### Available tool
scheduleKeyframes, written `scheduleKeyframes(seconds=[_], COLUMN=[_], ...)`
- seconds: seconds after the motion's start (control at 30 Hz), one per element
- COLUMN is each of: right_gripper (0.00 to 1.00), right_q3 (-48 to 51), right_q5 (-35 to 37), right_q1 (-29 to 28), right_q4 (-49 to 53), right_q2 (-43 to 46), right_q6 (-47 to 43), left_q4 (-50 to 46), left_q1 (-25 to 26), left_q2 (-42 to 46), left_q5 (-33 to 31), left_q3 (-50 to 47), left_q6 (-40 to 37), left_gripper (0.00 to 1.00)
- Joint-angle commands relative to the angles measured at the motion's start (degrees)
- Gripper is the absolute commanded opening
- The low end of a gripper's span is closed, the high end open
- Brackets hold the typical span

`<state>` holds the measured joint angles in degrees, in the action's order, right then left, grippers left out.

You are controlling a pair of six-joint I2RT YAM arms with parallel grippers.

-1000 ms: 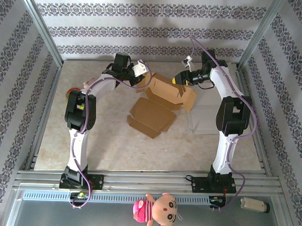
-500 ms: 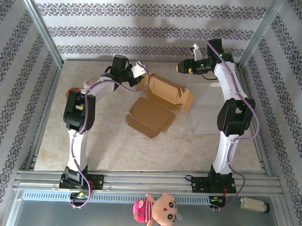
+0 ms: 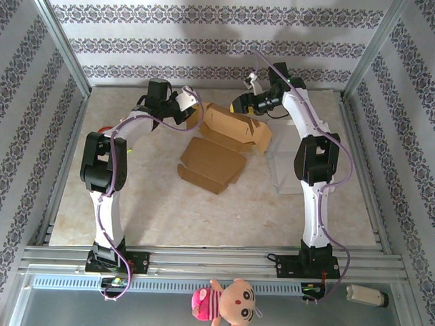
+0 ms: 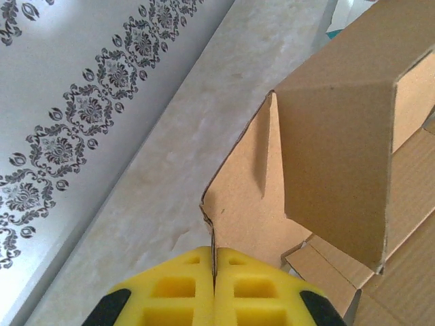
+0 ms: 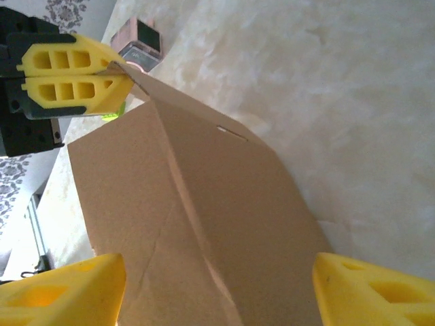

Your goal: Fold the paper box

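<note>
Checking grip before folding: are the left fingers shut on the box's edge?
Yes, the left fingers pinch a thin flap edge of the paper box.

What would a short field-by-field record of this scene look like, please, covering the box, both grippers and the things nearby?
paper box: brown cardboard, partly folded, one panel lying flat on the table
left gripper: shut, pinching the edge of a box flap
right gripper: open, fingers spread wide, pointed at the box, not gripping it
nearby: clear plastic piece to the right of the box; plush doll at the front rail
</note>
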<state>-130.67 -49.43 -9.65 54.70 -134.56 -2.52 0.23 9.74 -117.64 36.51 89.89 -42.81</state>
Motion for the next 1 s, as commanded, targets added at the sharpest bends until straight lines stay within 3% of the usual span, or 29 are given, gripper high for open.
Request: scheduleKeyframes(seconds=[0.0, 0.27, 0.47, 0.73, 0.97], right_gripper=[0.72, 0.69, 0.64, 0.6, 0.59], right_q3=[-1.2, 1.4, 1.6, 2.8, 5.6], right_q5=[-3.2, 0.1, 3.6, 7.9, 9.9], right_q1=[-0.2, -1.8, -2.9, -4.1, -4.4], right_q4=[2.1, 3.2, 1.8, 0.6, -2.0], right_q2=[-0.1, 0.0, -0.1, 1.1, 2.8], right_q6=[-1.1, -3.6, -3.6, -3.5, -2.2], left_q4=[2.5, 3.5, -0.8, -7.0, -9.6], left_q1=[-0.2, 0.1, 3.8, 4.5, 4.7], left_q2=[1.5, 2.1, 2.7, 0.4, 0.8], left_q5=[2.5, 2.7, -4.9, -6.1, -3.7], left_q3=[-0.7, -0.6, -0.2, 7.7, 10.0], left_q6=[1.6, 4.7, 6.6, 21.8, 30.2], left_gripper=[0.0, 0.0, 0.0, 0.0, 0.0])
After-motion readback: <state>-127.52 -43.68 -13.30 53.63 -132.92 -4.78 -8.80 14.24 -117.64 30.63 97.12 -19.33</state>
